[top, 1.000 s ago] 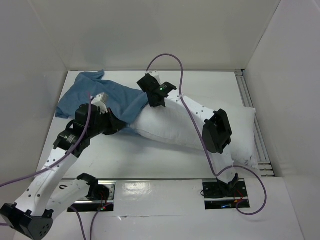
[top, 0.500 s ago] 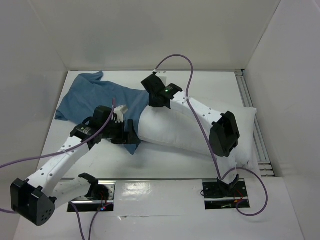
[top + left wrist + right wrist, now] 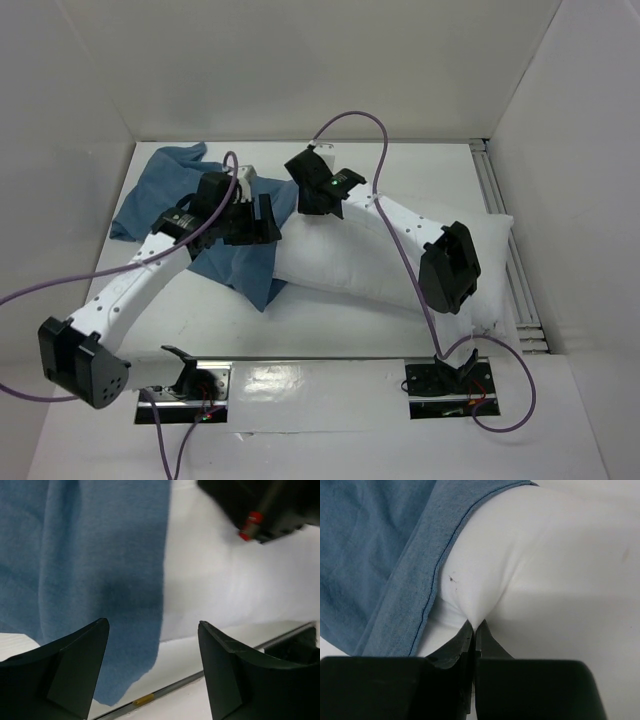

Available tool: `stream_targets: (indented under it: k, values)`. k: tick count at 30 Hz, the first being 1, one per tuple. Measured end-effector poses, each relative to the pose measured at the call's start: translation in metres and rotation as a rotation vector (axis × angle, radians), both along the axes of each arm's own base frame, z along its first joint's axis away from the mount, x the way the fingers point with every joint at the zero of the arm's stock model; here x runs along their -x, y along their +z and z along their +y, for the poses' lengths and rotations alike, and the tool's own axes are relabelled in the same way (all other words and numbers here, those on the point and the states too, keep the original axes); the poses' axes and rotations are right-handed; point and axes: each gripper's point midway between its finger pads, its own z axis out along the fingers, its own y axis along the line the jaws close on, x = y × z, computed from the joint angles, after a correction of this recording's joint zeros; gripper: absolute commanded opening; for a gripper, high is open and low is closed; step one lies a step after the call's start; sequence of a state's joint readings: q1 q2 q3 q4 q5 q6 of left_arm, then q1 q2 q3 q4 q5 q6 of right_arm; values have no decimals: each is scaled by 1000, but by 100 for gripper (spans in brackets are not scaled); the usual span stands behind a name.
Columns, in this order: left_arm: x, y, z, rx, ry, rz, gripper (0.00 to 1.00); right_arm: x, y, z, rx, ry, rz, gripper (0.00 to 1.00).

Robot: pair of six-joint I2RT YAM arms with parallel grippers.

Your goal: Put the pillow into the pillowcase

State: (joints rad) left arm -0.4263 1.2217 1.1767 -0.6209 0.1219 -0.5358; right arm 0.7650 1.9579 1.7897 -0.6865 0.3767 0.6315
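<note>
The white pillow (image 3: 375, 270) lies slantwise across the table's right half. The wrinkled blue pillowcase (image 3: 160, 195) is spread to its left, and its edge lies over the pillow's left end. My right gripper (image 3: 305, 208) is at that end, shut on a pinched peak of pillow (image 3: 540, 555) fabric, right beside the pillowcase's (image 3: 375, 545) stitched hem. My left gripper (image 3: 268, 218) hovers above the pillowcase (image 3: 95, 555) next to the pillow (image 3: 225, 590), open, with nothing between its fingertips (image 3: 100, 630).
White walls enclose the table on three sides. A metal rail (image 3: 500, 205) runs along the right edge. Purple cables (image 3: 350, 120) loop above both arms. The arm base plates (image 3: 440, 385) sit at the near edge. The right arm's black link (image 3: 445, 265) lies over the pillow.
My left gripper opened, let go of the pillowcase and moved toward the back, close to the right gripper. The released blue corner now lies flat by the pillow's left end. The right gripper stayed shut.
</note>
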Motion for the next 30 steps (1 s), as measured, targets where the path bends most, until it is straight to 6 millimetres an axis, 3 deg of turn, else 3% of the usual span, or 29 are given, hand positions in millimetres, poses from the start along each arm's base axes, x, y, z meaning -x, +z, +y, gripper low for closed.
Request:
stream_targets:
  k: [4, 10, 13, 14, 15, 17, 19, 23, 30]
  values:
    - [-13, -28, 5, -76, 64, 58, 77, 0, 0, 0, 0, 1, 0, 0]
    - [-25, -40, 5, -113, 88, 65, 74, 0, -1, 0, -2, 1, -3, 0]
    - [-35, -46, 0, -113, 89, 74, 55, 0, -1, 0, -3, 1, -3, 0]
    - [-37, -50, -2, -116, 87, 80, 47, 0, -1, 0, -3, 1, -3, 0]
    - [-38, -53, -2, -118, 88, 89, 33, 0, -1, 0, -4, 1, -3, 0]
    - [-40, -56, -4, -121, 83, 100, 21, 0, -1, 1, -6, 4, -2, 0]
    - [-43, -50, -6, -117, 81, 93, 10, 0, -1, 0, -5, 3, -3, 0]
    - [-51, -26, -11, -91, 74, 49, 1, 0, 0, 0, -3, 0, -5, 0]
    - [-55, 21, -35, 31, 16, -7, 0, 0, 0, 0, -4, 0, -5, 0]
